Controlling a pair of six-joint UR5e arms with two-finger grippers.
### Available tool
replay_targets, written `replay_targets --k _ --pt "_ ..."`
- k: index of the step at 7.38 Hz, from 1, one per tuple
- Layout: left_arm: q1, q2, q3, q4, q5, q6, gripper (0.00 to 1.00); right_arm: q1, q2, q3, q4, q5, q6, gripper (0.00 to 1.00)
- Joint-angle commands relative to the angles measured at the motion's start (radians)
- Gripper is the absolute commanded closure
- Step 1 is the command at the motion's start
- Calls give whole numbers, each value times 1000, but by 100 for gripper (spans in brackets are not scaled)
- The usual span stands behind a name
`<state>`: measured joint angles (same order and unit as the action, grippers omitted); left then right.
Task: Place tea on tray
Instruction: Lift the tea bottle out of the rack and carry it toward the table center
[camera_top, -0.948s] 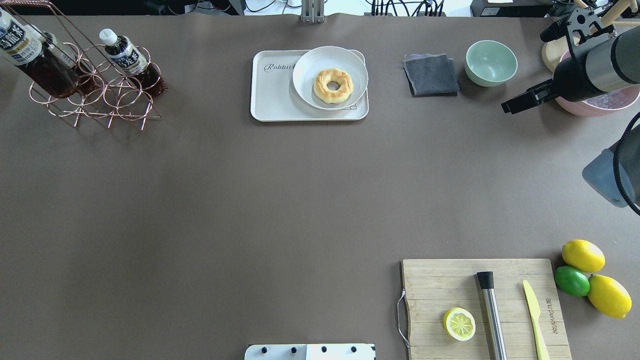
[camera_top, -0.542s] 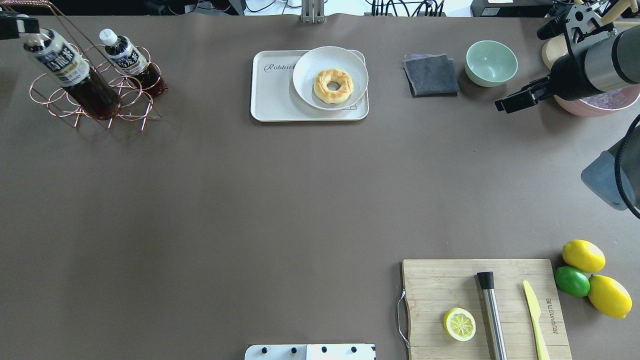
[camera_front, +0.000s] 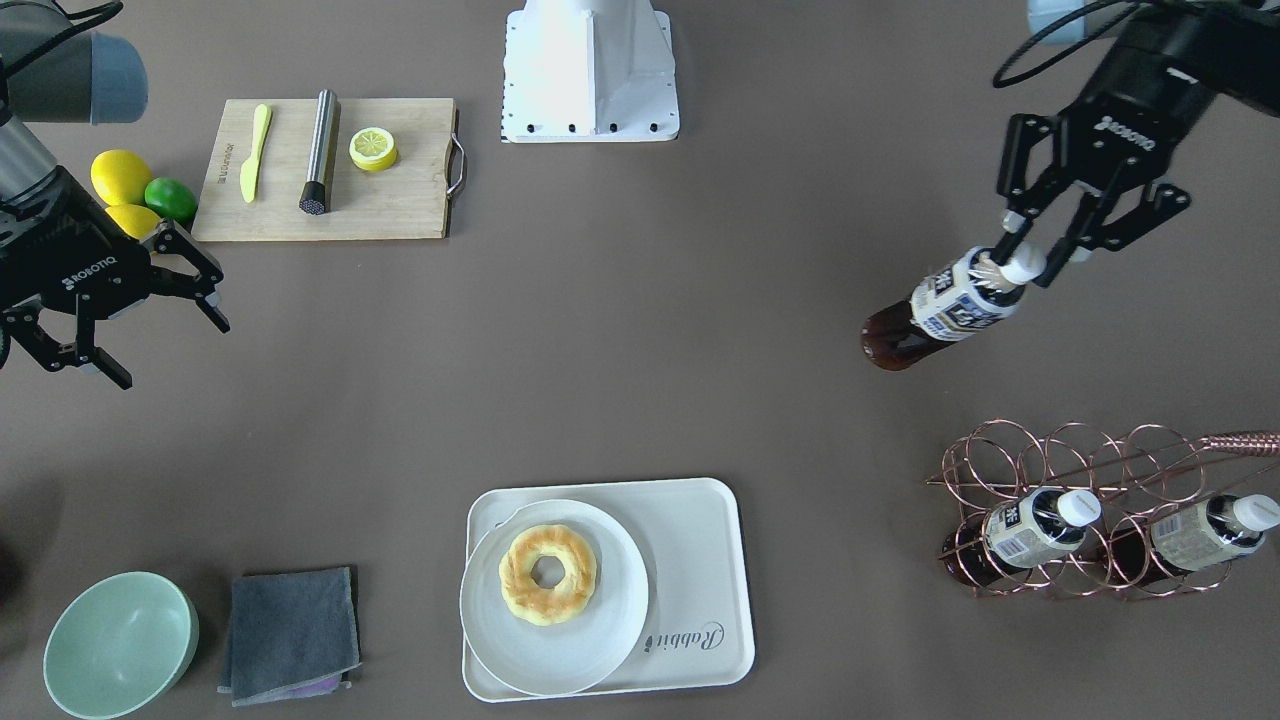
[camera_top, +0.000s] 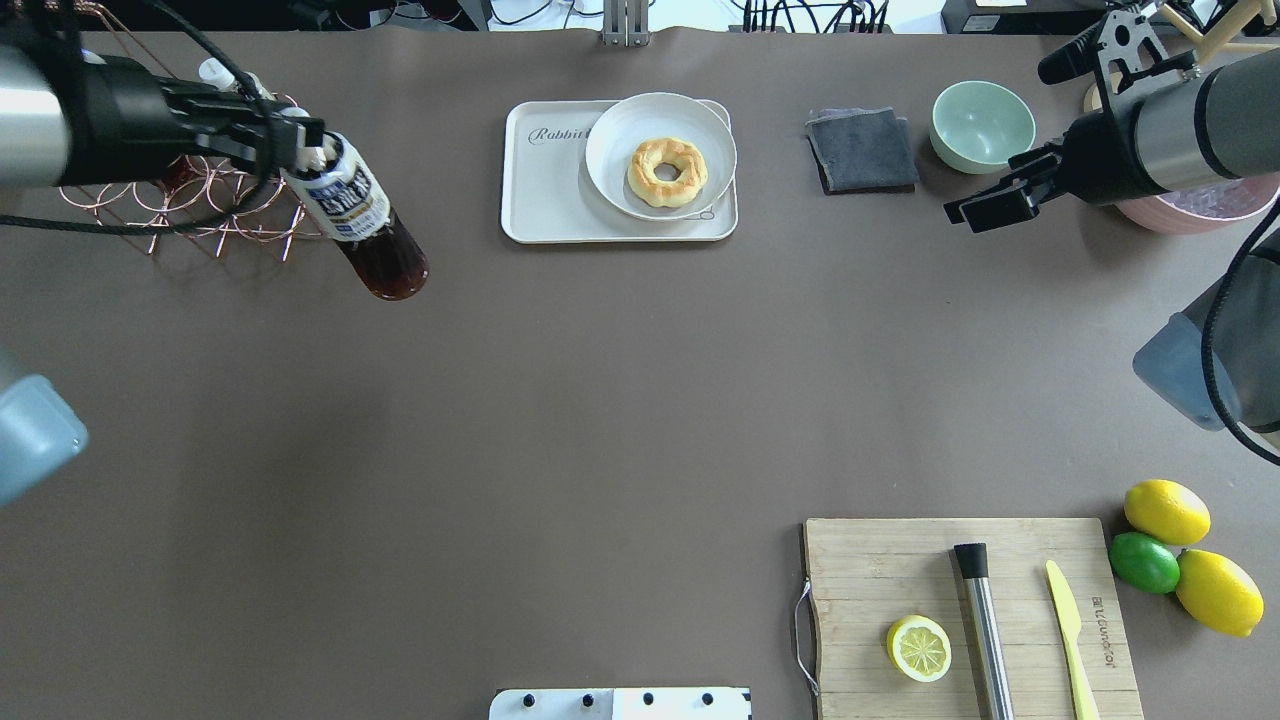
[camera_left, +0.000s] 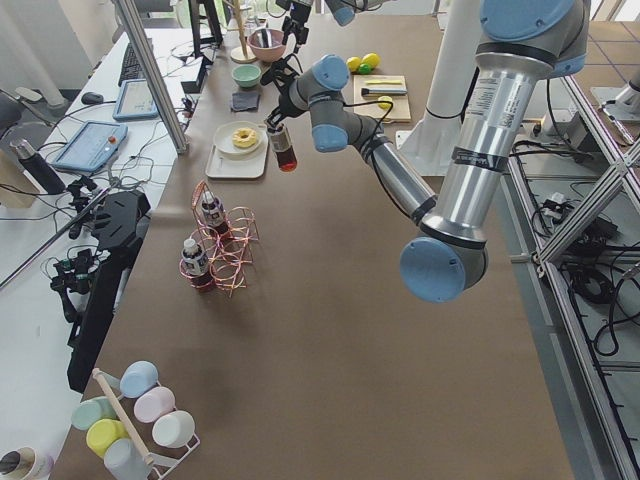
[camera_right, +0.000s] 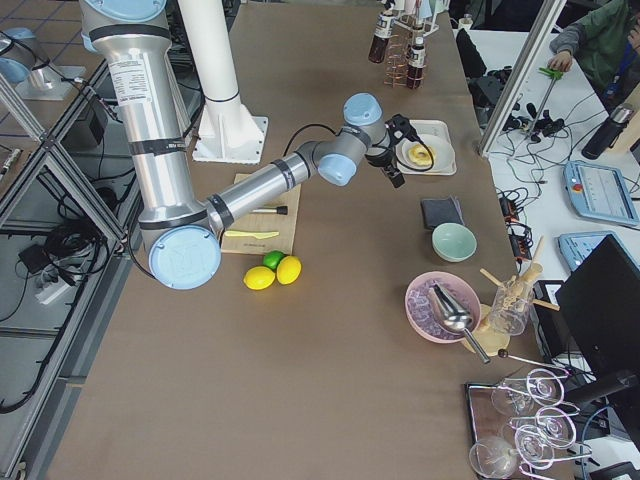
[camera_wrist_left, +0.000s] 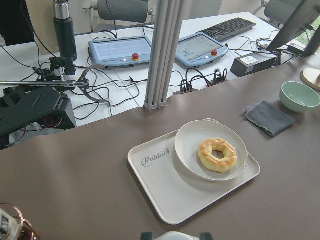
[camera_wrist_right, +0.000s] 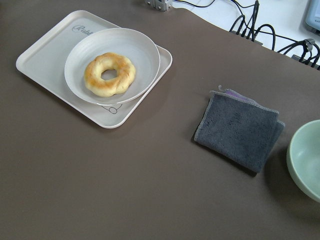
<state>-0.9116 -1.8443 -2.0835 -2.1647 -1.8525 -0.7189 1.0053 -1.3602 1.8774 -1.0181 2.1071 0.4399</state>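
Observation:
My left gripper (camera_top: 303, 140) is shut on the white cap of a tea bottle (camera_top: 365, 225) and holds it tilted in the air, between the copper wire rack (camera_top: 205, 200) and the tray (camera_top: 545, 195). In the front view this gripper (camera_front: 1020, 262) and the bottle (camera_front: 940, 308) are at the upper right. The off-white tray (camera_front: 700, 560) also shows in the left wrist view (camera_wrist_left: 165, 195) and the right wrist view (camera_wrist_right: 42, 57). My right gripper (camera_front: 170, 350) is open and empty, right of the tray above the table (camera_top: 985, 208).
A white plate (camera_top: 620, 135) with a donut (camera_top: 667, 170) fills the tray's right part. Two more tea bottles (camera_front: 1030, 528) lie in the rack (camera_front: 1100, 450). A grey cloth (camera_top: 862, 150), green bowl (camera_top: 982, 125), cutting board (camera_top: 900, 570) and lemons (camera_top: 1167, 511) are on the right.
My left gripper has carried the tea bottle away from the rack, rightward toward the tray. My right gripper has drifted left toward the cloth.

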Motion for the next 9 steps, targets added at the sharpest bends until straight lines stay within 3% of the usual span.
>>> replay_targets --k 1,3,5,7,9 --pt "338 -143 -24 146 360 -29 100 -45 65 6 18 -2 -9 0" --pt "483 -226 -3 233 539 -31 100 -104 72 38 24 -73 -9 0" --pt "575 -292 93 233 698 -31 100 -131 73 39 26 -110 -9 0" --pt "631 -299 126 229 786 -31 100 -134 73 39 26 -113 -9 0" --pt "635 -299 146 226 788 -31 100 -137 73 39 27 -114 -9 0"
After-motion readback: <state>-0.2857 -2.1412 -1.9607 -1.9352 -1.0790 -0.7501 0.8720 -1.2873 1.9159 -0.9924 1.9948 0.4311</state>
